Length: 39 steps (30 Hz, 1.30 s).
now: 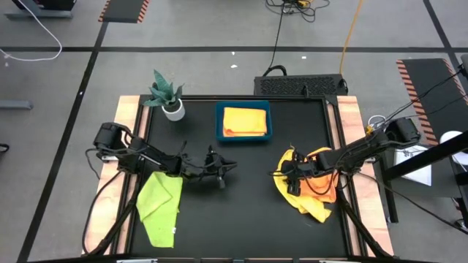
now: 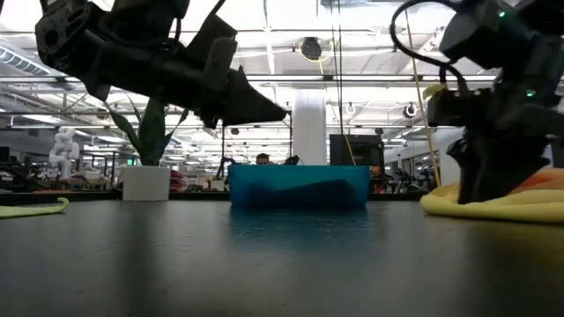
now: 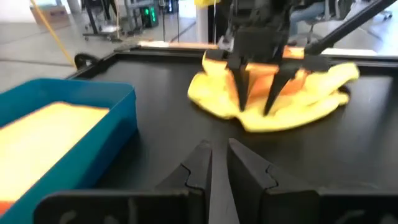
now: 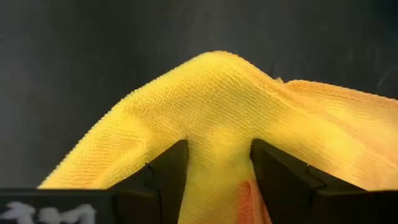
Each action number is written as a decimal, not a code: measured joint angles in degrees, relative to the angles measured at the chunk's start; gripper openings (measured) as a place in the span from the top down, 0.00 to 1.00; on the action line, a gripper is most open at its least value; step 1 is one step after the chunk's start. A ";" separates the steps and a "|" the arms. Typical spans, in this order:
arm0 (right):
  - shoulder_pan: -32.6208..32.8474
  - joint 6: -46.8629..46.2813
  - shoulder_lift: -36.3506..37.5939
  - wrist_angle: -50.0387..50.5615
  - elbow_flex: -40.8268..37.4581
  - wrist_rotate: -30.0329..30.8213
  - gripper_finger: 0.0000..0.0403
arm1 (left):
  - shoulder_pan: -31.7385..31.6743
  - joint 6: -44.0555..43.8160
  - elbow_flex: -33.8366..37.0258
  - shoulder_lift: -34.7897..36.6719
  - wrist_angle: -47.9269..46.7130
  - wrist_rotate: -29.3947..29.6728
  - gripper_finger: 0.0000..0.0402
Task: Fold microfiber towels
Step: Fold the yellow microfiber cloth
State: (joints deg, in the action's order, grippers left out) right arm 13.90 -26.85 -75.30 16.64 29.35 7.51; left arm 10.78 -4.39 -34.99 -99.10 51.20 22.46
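Observation:
A crumpled yellow towel (image 1: pixel 316 210) lies heaped with an orange towel (image 1: pixel 327 191) on the table's right side. My right gripper (image 1: pixel 290 177) stands open over the heap and points steeply down, with its fingers on either side of a raised ridge of the yellow cloth (image 4: pixel 217 93). A lime green towel (image 1: pixel 159 204) lies flat at the near left, under my left arm. My left gripper (image 1: pixel 228 166) hovers shut above the table's middle with nothing in it and points toward the right side. A folded yellow-orange towel (image 1: pixel 244 120) lies in the blue tray (image 1: pixel 218 126). My right gripper comes at the yellow towel from above, slanting down. Its two open fingers (image 4: pixel 165 177) are set into the heap's left end, and a raised fold of the cloth (image 4: pixel 219 152) fills the gap between them. The towel lies slack on the table.
A potted plant (image 1: pixel 168 98) stands at the far left corner. The blue tray stands at the far middle (image 2: pixel 300 187). Bare black tabletop (image 1: pixel 248 212) lies between the lime towel and the yellow heap. Wooden rails (image 1: pixel 351 117) run along the table's left and right sides.

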 joint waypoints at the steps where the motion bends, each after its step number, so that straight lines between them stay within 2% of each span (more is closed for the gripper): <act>1: -0.32 0.83 -1.03 -0.19 0.05 0.21 0.61 | -0.01 0.24 -0.02 0.02 0.11 0.04 0.87; 5: -0.78 5.73 -3.29 -3.38 0.05 0.34 0.77 | -0.01 -0.05 -0.02 -0.01 0.11 0.04 0.87; 8: -0.78 9.23 -2.12 -4.42 0.92 0.47 0.94 | 0.01 -0.27 -0.02 0.01 -0.11 0.04 0.87; 9: -0.78 10.39 -1.48 -4.27 1.32 0.95 0.97 | 0.01 -0.35 -0.02 -0.01 -0.11 0.04 0.87; 14: -1.44 13.33 3.87 -5.05 4.68 1.68 0.98 | 0.01 -1.70 -0.02 -0.01 -0.13 -0.39 0.87; 19: -1.45 16.54 10.50 -6.11 6.81 1.73 0.99 | 0.16 -1.21 -0.02 -0.01 0.19 -4.24 0.87; 26: -1.41 21.99 19.57 -13.82 6.92 4.18 1.00 | 0.20 3.46 -0.02 -0.01 7.19 -8.58 0.87; 30: -1.48 26.03 21.94 -19.75 6.92 4.73 1.00 | 0.18 5.23 -0.04 -0.01 9.14 -11.90 0.87; 33: -1.48 28.19 22.88 -23.52 6.92 4.61 1.00 | 0.16 5.56 -0.04 -0.01 8.82 -12.03 0.87; 39: -1.48 30.27 22.95 -24.14 6.92 4.48 1.00 | 0.12 5.32 -0.06 -0.01 7.05 -12.01 0.82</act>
State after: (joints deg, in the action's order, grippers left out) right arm 12.43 3.41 -52.36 -7.50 36.27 11.99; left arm 10.90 0.93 -35.05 -99.11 58.25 10.46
